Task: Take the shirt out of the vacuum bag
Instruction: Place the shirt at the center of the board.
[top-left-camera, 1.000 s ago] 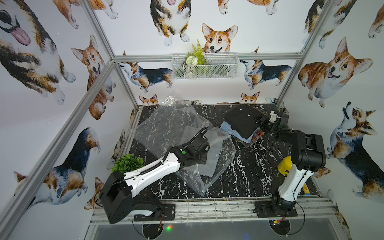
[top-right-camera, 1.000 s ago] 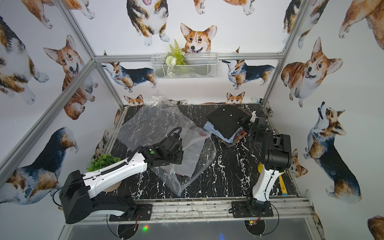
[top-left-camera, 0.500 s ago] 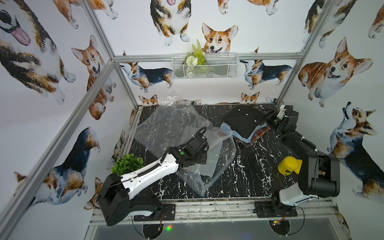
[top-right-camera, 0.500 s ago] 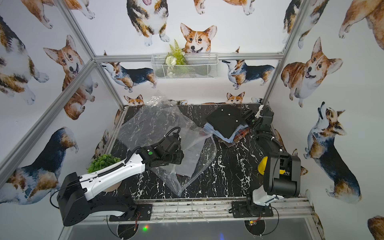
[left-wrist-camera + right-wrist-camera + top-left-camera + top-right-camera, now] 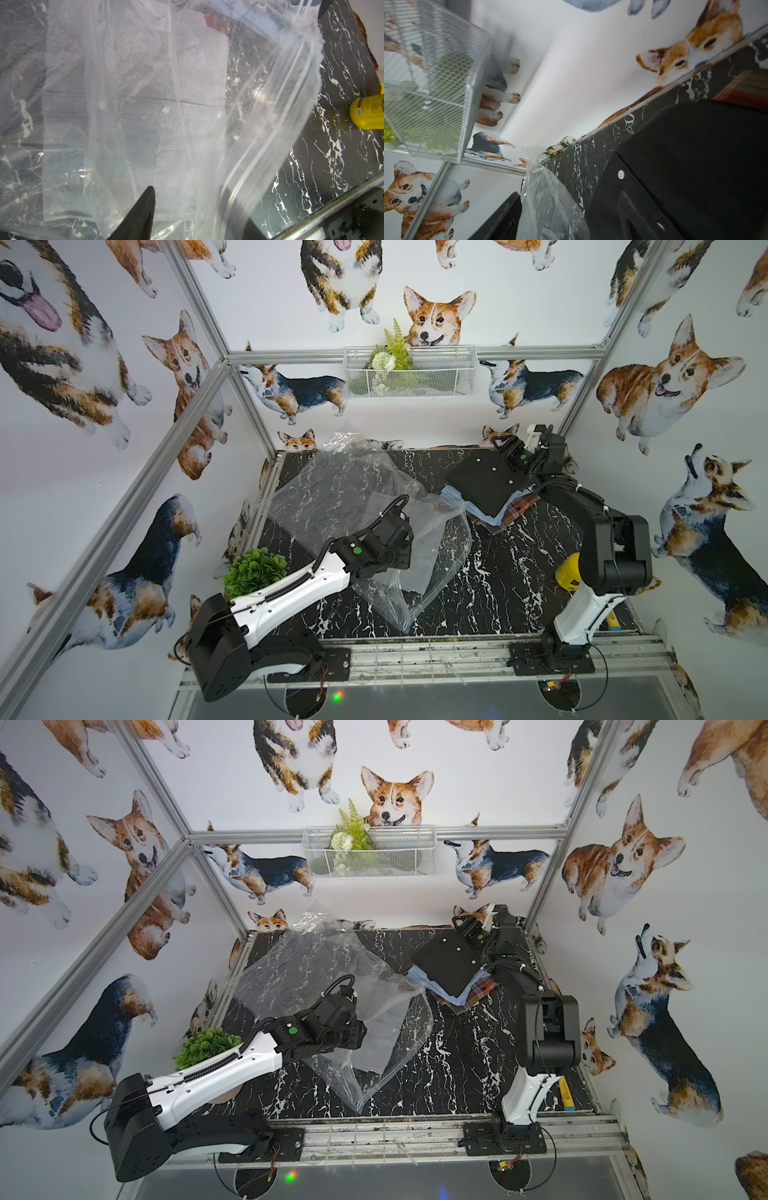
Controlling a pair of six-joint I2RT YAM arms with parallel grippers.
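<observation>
- See vacuum bag (image 5: 332, 497) (image 5: 291, 969) in both top views, sprawled and crumpled across left-centre of black marble table (image 5: 498, 593), with far corner propped up against back wall.
- Make out grey shirt (image 5: 145, 135) lying folded flat inside that bag, with 3 clear buttons in a row; catch same grey patch through plastic in a top view (image 5: 417, 568).
- Find left gripper (image 5: 187, 189) hovering just above bag and shirt, with 2 dark fingers (image 5: 141, 212) spread apart and pinching nothing.
- Trace zip-seal edge (image 5: 280, 124) draped across 1 of those fingers.
- Place right gripper (image 5: 503, 445) in far right corner, at back edge of black shirt (image 5: 486, 485); cannot tell about contact.
- Read right claw as open: 2 fingers (image 5: 508, 218) set wide apart in wrist view, gripping nothing.
- Log black shirt as top of a folded pile, over light blue cloth (image 5: 455, 495) and plaid cloth (image 5: 521, 506), outside bag and just beside its right edge.
- Note yellow bottle (image 5: 567, 574) near right arm, green plant (image 5: 255, 572) by left arm, wire basket (image 5: 409, 373) on back wall.
</observation>
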